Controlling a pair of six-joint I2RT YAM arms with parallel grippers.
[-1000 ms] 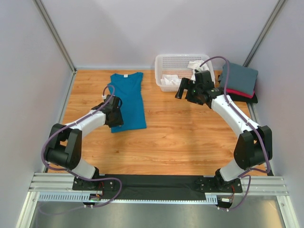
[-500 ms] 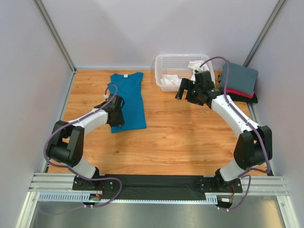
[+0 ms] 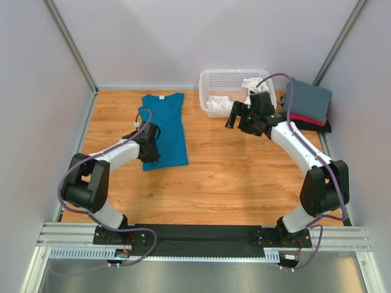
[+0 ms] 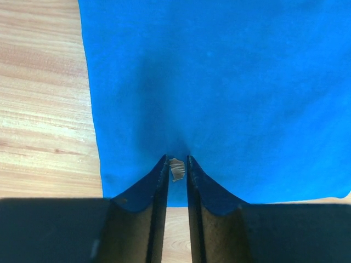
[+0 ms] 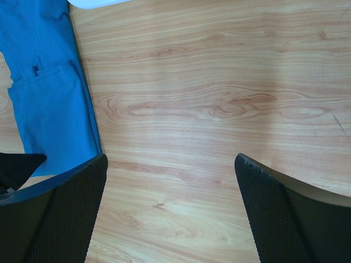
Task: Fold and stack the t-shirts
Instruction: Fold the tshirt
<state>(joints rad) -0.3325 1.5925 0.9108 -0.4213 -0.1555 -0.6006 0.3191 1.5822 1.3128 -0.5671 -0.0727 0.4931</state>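
A wooden table (image 3: 244,177) fills the floor of a booth closed in by pale walls (image 3: 183,36), and on its far-left part lies the teal t-shirt (image 3: 168,122), already narrowed lengthwise into a strip. Its long axis runs from near to far, with the white neck label (image 3: 162,96) at the far end and the hem toward the arm bases. The left gripper (image 3: 153,157) sits right on that near hem, towards its left corner. In the left wrist view the fingers are pressed almost together just inside the hem edge, and the cloth (image 4: 219,82) darkens and creases in toward their tips, so it reads as a pinch on the hem, though only a sliver shows between them. From that grip the whole body of the shirt stretches straight away from the claw, so a fold would likely carry the hem along the long axis toward the collar. The right gripper (image 3: 234,120) hangs well apart, across the table in front of the white basket (image 3: 229,74); its fingers are spread wide over bare wood in its own view, with the shirt (image 5: 44,109) off to one side. The left arm is plainly the nearer one. At the far right a slate-grey shirt (image 3: 308,97) rests on a red-pink one (image 3: 308,119) and a black one (image 3: 324,127), and white cloth (image 3: 217,105) lies in the basket
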